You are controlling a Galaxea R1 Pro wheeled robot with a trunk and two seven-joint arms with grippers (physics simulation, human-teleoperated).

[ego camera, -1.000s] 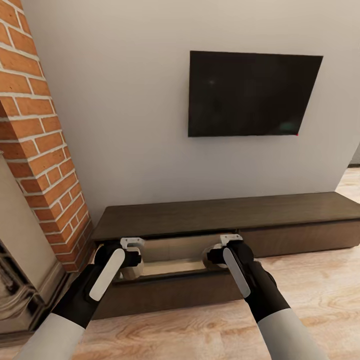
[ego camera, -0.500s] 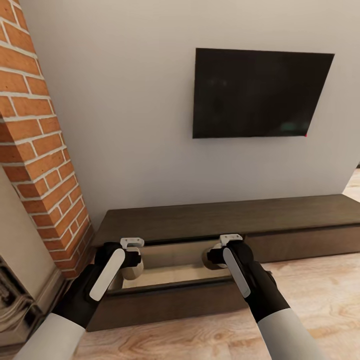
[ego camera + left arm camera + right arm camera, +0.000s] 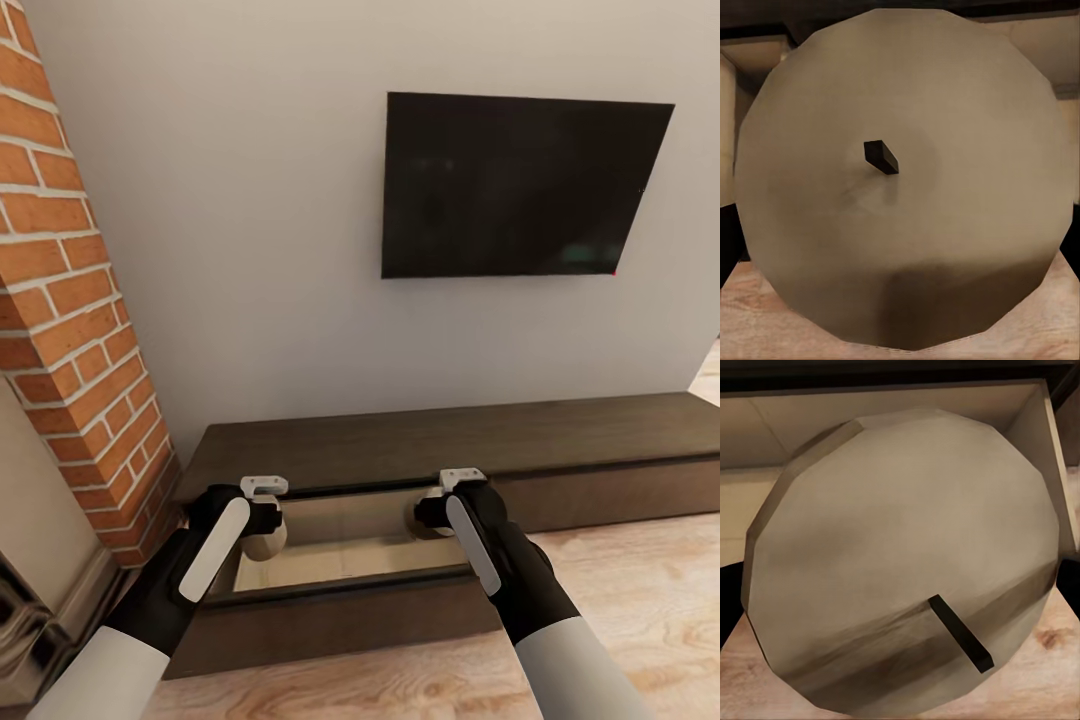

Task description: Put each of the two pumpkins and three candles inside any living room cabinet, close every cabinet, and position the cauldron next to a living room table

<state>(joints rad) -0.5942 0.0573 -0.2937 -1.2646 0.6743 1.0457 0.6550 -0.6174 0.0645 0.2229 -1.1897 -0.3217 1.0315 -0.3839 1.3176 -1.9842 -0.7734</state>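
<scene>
Candles: left gripper [image 3: 264, 512] grips one candle [image 3: 900, 180], right gripper [image 3: 440, 505] grips another candle [image 3: 900, 562], both wick-up over the open pale drawer [image 3: 350, 560] of the dark cabinet [image 3: 450, 440] below the TV [image 3: 525, 185].
</scene>
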